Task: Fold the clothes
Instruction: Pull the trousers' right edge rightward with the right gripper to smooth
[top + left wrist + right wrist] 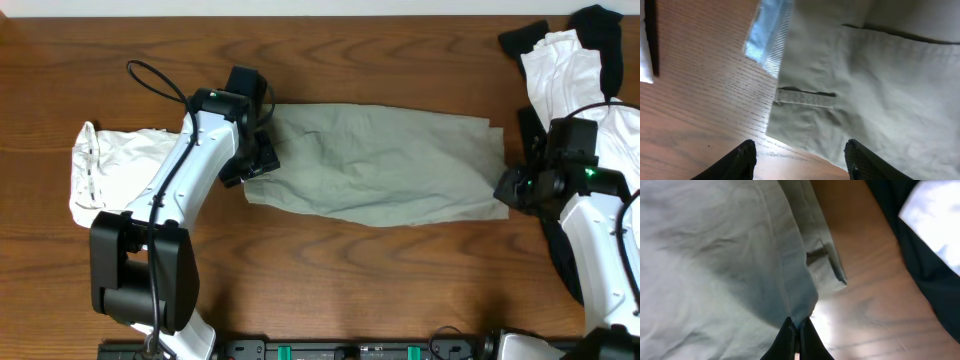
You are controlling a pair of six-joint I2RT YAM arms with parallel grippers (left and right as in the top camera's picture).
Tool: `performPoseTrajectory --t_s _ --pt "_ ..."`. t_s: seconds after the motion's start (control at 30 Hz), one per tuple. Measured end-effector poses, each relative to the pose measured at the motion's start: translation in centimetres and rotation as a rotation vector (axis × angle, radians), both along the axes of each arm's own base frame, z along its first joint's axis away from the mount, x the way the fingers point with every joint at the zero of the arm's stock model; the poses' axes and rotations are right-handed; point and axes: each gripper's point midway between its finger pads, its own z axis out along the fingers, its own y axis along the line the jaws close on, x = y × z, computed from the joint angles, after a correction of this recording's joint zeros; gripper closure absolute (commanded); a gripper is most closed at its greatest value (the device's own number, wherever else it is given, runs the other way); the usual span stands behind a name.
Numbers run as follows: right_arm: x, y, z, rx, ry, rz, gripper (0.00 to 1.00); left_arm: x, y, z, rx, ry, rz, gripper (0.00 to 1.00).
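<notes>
A khaki garment [385, 160] lies spread flat across the middle of the table. My left gripper [258, 160] is at its left edge, open, with fingers [800, 159] straddling the cloth's lower corner [865, 95] well above the wood. My right gripper [508, 190] is at the garment's lower right corner and is shut on the khaki hem [798, 311], jaws [797, 332] pinched on the cloth edge. White clothes [115, 160] lie folded at the left. A pile of white and black clothes [575, 55] sits at the back right.
The table is dark wood [380, 290]. A black cable [150, 78] loops off the left arm. Black fabric [925, 255] lies close to the right gripper in the right wrist view. A pale blue-white label patch [767, 35] shows by the garment's edge.
</notes>
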Motion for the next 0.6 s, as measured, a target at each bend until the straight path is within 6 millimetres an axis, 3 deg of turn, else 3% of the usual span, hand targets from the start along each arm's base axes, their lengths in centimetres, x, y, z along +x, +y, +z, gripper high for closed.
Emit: performPoseTrajectory --t_s 0.1,0.17,0.2,0.4,0.5,0.6 --pt "-1.0 -0.6 -0.7 -0.031 0.060 -0.012 0.98 0.0 0.0 0.0 0.000 0.000 -0.002 0.40" --pt "-1.5 -0.9 -0.8 -0.051 0.084 -0.026 0.73 0.0 0.0 0.0 0.000 0.000 -0.003 0.40" --pt "-1.6 -1.1 -0.8 -0.061 0.087 -0.035 0.69 0.0 0.0 0.0 0.001 0.000 -0.003 0.40" --pt "-1.7 -1.7 -0.8 -0.094 0.093 -0.042 0.60 0.0 0.0 0.0 0.000 0.000 -0.003 0.40" --pt "-1.0 -1.9 -0.6 -0.105 0.062 -0.043 0.62 0.0 0.0 0.0 0.000 0.000 -0.003 0.40" --pt "1.5 -1.8 0.1 -0.098 -0.043 -0.014 0.74 0.0 0.0 0.0 0.000 0.000 -0.003 0.40"
